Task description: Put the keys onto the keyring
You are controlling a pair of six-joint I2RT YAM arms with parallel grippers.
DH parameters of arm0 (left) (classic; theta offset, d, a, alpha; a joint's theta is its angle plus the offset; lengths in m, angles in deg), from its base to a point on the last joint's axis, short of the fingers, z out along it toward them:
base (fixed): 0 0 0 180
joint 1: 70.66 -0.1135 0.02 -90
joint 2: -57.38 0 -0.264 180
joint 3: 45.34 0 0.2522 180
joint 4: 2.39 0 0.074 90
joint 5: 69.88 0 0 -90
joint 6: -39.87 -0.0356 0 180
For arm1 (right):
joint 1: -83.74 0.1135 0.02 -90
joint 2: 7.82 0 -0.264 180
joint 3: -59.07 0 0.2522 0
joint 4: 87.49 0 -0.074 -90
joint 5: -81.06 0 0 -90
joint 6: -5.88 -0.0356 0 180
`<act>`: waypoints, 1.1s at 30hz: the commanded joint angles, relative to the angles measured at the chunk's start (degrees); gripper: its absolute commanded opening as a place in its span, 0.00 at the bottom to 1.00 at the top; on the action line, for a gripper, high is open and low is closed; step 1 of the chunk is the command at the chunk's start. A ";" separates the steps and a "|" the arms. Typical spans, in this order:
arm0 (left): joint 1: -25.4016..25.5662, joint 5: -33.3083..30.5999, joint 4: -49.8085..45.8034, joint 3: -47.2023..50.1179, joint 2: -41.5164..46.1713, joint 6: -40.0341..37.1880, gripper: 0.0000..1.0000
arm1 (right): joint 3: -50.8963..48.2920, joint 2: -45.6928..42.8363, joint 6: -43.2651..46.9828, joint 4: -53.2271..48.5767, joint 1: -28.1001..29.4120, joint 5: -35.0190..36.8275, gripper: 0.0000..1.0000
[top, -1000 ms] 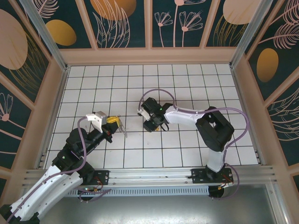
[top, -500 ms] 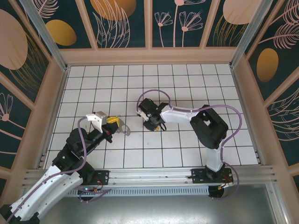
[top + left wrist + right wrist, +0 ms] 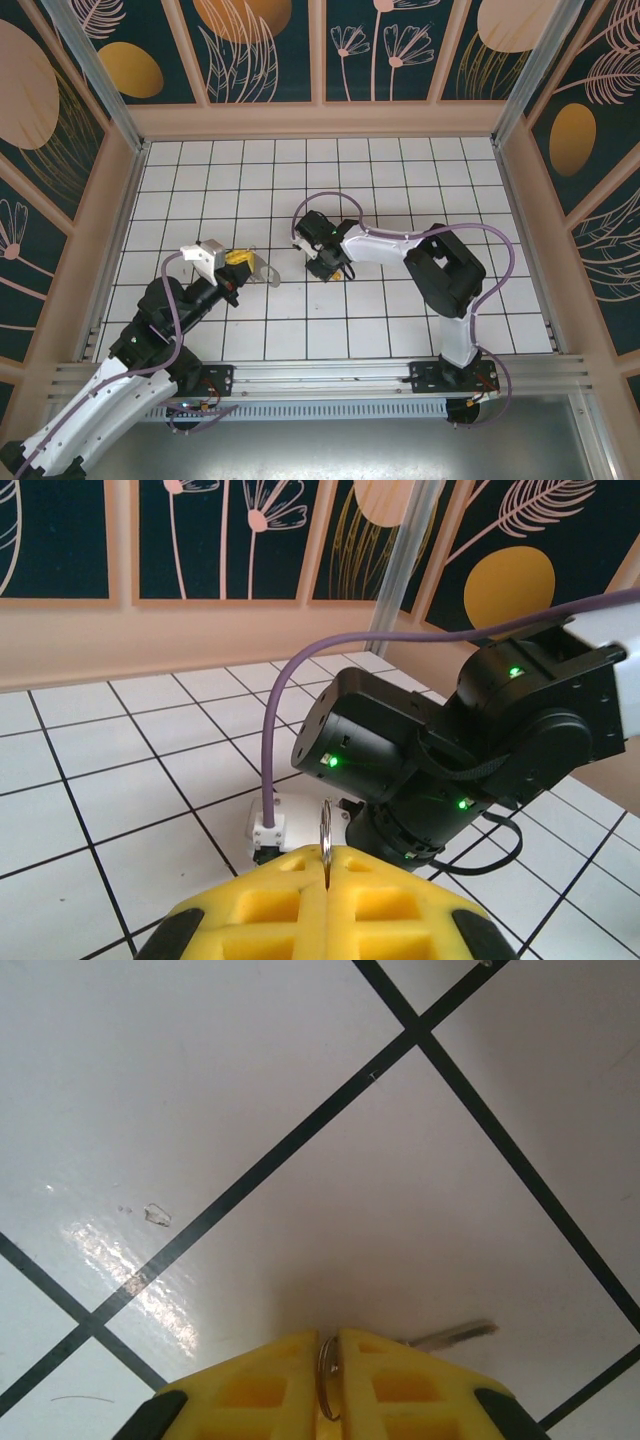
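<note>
The left gripper (image 3: 326,852) is clamped shut on the keyring (image 3: 325,825), which stands edge-on between its fingertips, and the right gripper (image 3: 328,1340) is closing on the keys' wire loop, blade jutting sideways beyond its fingertips, so I'd worry that thin hold swivels or slips.

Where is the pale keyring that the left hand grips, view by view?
Top external: pale D-shaped metal keyring juts right from the left hand.
Left wrist: edge-on, bottom centre, pinched between yellow fingers.
Right wrist: cannot place it.
Shared landmark: black-lined white tiled floor.
</note>
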 commanded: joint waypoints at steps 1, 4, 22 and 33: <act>-0.26 0.49 2.34 0.08 0.81 0.59 0.00 | 1.45 0.84 0.44 -1.53 0.15 0.83 0.13; -0.28 0.68 2.74 0.16 0.84 0.49 0.00 | 1.36 0.83 0.43 -1.51 0.06 0.97 0.13; -0.29 2.20 2.48 -1.26 -0.42 -0.11 0.00 | -7.02 -13.82 2.24 6.15 -3.80 -11.72 0.00; -0.26 12.65 6.22 -3.14 -6.16 -0.58 0.00 | -22.28 -36.80 7.24 27.48 -4.52 -34.87 0.00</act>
